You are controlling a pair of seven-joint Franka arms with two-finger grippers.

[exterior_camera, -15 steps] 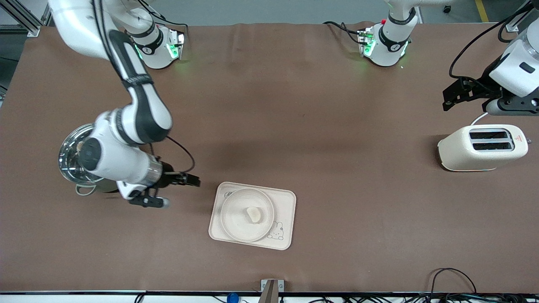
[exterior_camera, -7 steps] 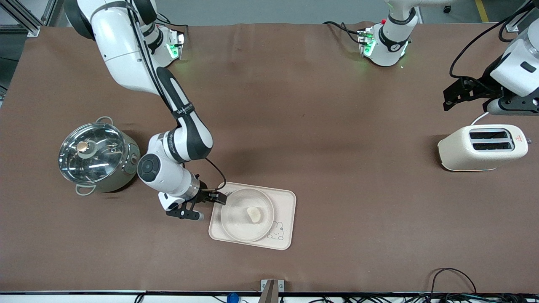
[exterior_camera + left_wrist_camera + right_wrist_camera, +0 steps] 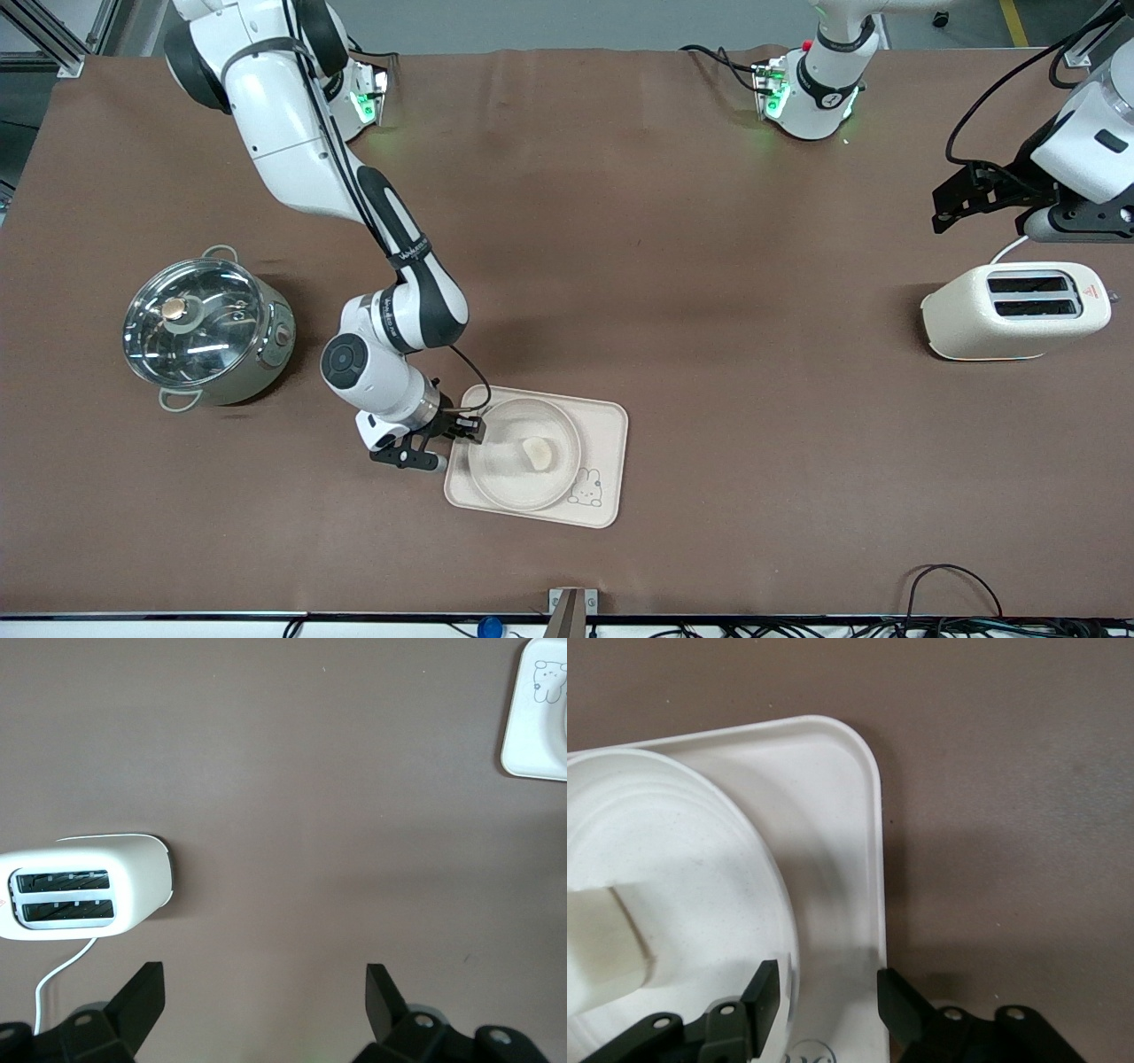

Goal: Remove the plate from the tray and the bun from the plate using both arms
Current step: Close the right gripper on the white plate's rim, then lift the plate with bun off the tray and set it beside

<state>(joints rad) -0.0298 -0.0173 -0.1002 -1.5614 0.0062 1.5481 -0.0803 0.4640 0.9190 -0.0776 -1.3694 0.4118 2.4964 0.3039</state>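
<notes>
My right gripper (image 3: 468, 430) has its fingers parted astride the rim of the round cream-white plate (image 3: 509, 474), which sits on the rectangular cream tray (image 3: 607, 443) carrying the pale half-round bun (image 3: 538, 453). My left gripper (image 3: 261, 992) waits, fingers released, above the brown desk (image 3: 709, 266) near the cream toaster (image 3: 1014, 310).

The table (image 3: 673, 266) is seen whole from a high camera facing the bases. Bare cloth, the toaster (image 3: 84, 888) and a tray (image 3: 532, 735) corner are viewed from high up by the left wrist. The same tray (image 3: 868, 815) is viewed closely by the right wrist.
</notes>
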